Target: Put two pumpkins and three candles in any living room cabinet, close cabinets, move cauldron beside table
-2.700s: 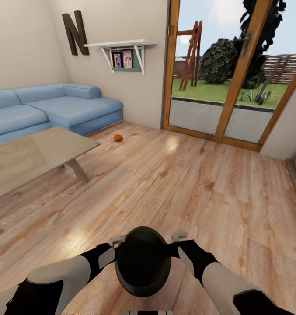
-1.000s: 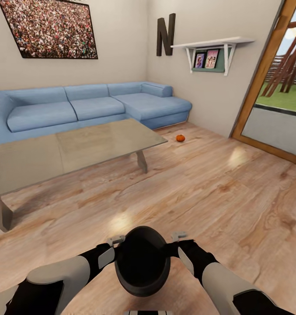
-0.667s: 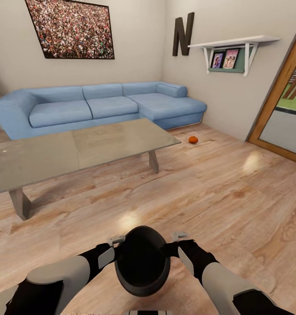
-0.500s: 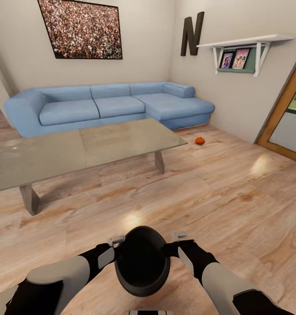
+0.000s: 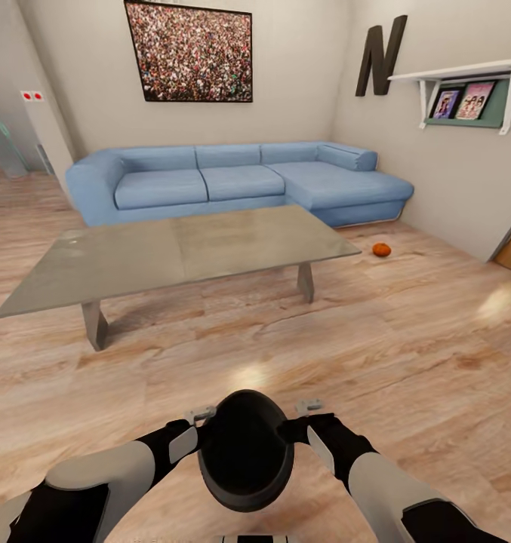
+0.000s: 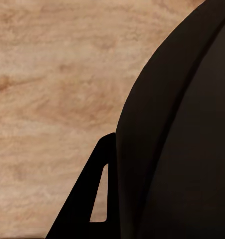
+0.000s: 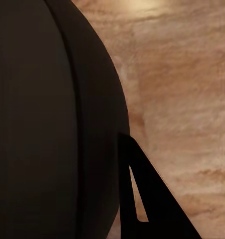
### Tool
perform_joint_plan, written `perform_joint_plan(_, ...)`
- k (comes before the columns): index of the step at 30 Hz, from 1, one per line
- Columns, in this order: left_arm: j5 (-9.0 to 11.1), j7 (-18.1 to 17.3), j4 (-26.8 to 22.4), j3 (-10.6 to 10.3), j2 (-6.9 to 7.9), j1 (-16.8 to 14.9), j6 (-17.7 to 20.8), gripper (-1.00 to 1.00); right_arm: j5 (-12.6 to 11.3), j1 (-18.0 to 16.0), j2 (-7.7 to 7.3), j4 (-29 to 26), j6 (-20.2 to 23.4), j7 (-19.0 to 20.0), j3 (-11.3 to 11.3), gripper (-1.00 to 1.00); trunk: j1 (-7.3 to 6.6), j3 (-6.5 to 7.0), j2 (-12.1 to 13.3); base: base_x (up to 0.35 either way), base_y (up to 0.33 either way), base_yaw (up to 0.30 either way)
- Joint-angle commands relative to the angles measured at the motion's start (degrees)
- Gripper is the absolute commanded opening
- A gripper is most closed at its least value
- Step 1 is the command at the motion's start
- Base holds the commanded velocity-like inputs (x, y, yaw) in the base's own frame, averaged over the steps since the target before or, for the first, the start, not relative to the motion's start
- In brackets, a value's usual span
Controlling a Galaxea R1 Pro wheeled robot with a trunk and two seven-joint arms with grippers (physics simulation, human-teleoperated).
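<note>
From the head camera, the cauldron (image 5: pixel 245 451) hangs above the wooden floor (image 5: pixel 406 354) between both arms, well short of the table (image 5: pixel 181 253). A pumpkin (image 5: pixel 381 250) lies beyond, near the sofa (image 5: pixel 232 181).

At the left wrist, one finger (image 6: pixel 95 199) touches the cauldron (image 6: pixel 187 149); grip unclear.

The right wrist shows likewise: finger (image 7: pixel 147 199) against cauldron (image 7: pixel 47 124), closure unclear.

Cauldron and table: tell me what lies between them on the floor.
Nothing but bare wooden floor, in the head view. The cauldron is held between both arms in front of the robot, and the table stands farther ahead.
</note>
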Motion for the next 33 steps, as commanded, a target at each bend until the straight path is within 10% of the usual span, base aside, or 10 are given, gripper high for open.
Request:
perform_joint_plan(1,-1.23,0.62,0.52,0.89,0.01,-0.01,0.16,-1.0,1.21,-0.02,-0.02,0.05,-0.02,-3.23,-1.06,-1.0,-0.01,0.01,0.0,0.0,0.0,0.287)
perform_joint_plan(33,-1.23,0.62,0.52,0.89,0.01,-0.01,0.16,-1.0,1.21,-0.02,-0.02,0.05,-0.02,-3.35,-1.06,-1.0,-0.01,0.01,0.0,0.0,0.0,0.286)
